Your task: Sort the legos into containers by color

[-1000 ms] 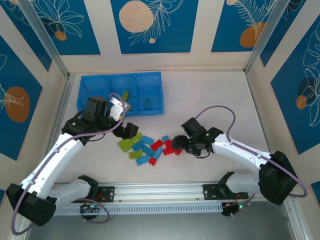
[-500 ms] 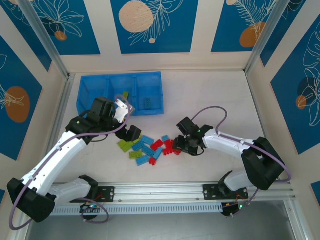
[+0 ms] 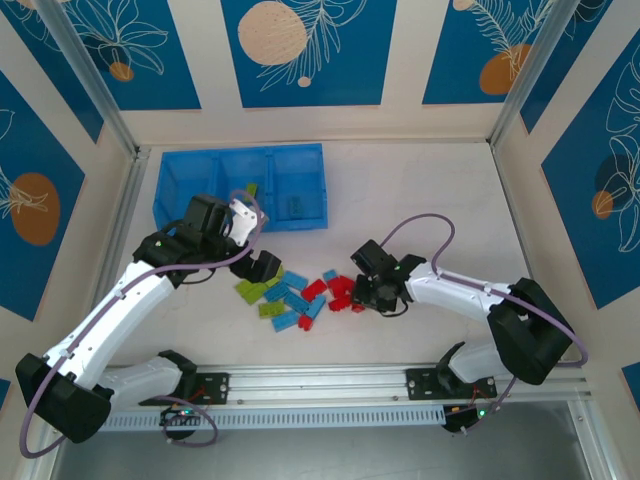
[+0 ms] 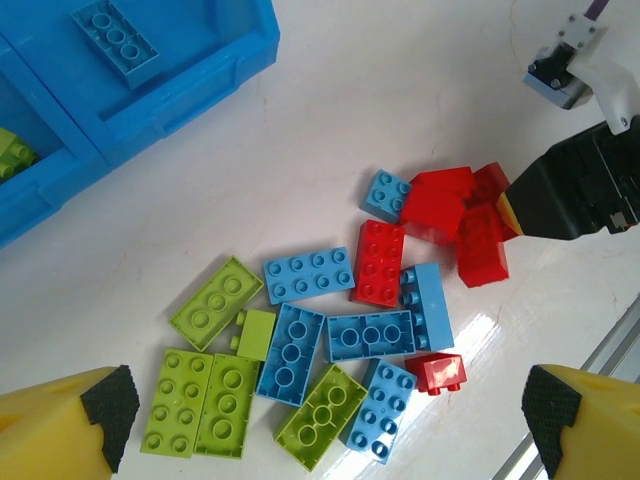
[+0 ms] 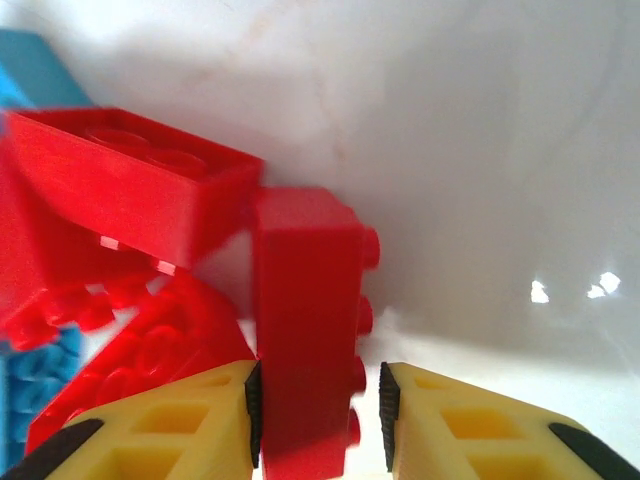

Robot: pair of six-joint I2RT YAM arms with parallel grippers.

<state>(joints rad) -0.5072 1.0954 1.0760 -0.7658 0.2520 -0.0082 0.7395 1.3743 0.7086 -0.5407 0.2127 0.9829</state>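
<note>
Evidently sorting is barely begun. At upper left of the overhead frame, the blue plastic tray [image 3: 165,195] holds one lime brick [image 3: 252,190] in its middle compartment and one light-blue brick [image 3: 296,207] in the right one, with thin walls keeping the colours apart. The left gripper [image 3: 252,240] hangs spread wide above the loose pile [image 3: 290,295] of glossy, studded, rectangular bricks at mid-frame, presumably to choose a piece. Further right, the right gripper [image 5: 318,400] has its yellow pads [image 5: 450,430] still part open around both flanks of a red brick [image 5: 305,300] standing on edge at the pile's fringe. I judge this the start of a grip for lifting.
</note>
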